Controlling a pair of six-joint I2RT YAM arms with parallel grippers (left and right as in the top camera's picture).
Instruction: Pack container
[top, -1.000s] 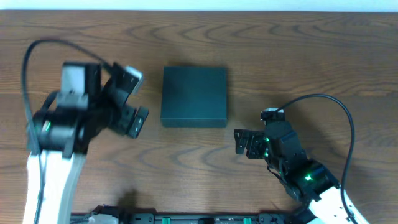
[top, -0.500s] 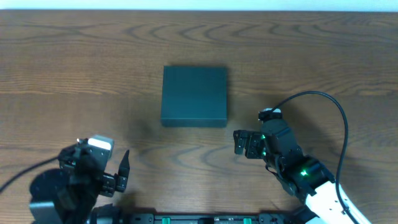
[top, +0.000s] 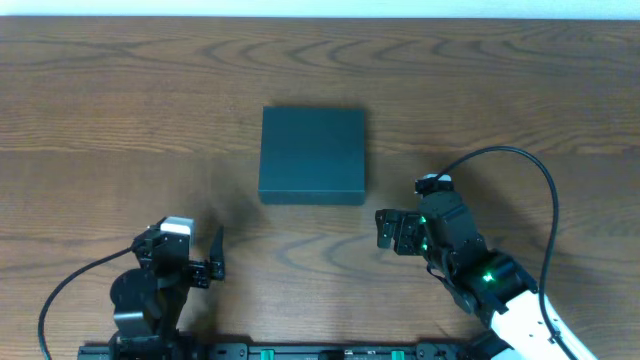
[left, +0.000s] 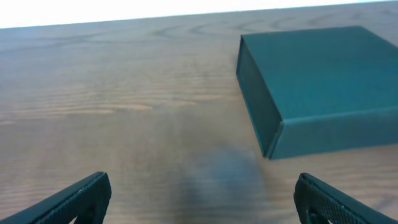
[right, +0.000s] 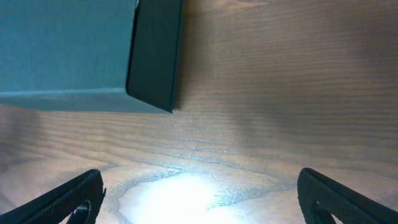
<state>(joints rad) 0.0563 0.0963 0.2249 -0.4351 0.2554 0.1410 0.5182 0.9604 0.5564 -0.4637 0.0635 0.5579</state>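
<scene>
The container (top: 313, 155) is a dark, roughly square box with its lid shut, lying on the wooden table at mid-table. It shows at the upper right of the left wrist view (left: 323, 87) and at the upper left of the right wrist view (right: 81, 50). My left gripper (top: 207, 262) is open and empty, low at the front left, well short of the box (left: 199, 199). My right gripper (top: 383, 230) is open and empty, in front of the box's front right corner (right: 199, 199).
The wooden table (top: 500, 100) runs across the whole view. A black cable (top: 545, 190) loops above the right arm. A dark rail with green parts (top: 320, 350) lies along the front edge.
My left arm has pulled back from beside the box's left side down to the front left edge. The right arm and the box have not moved.
</scene>
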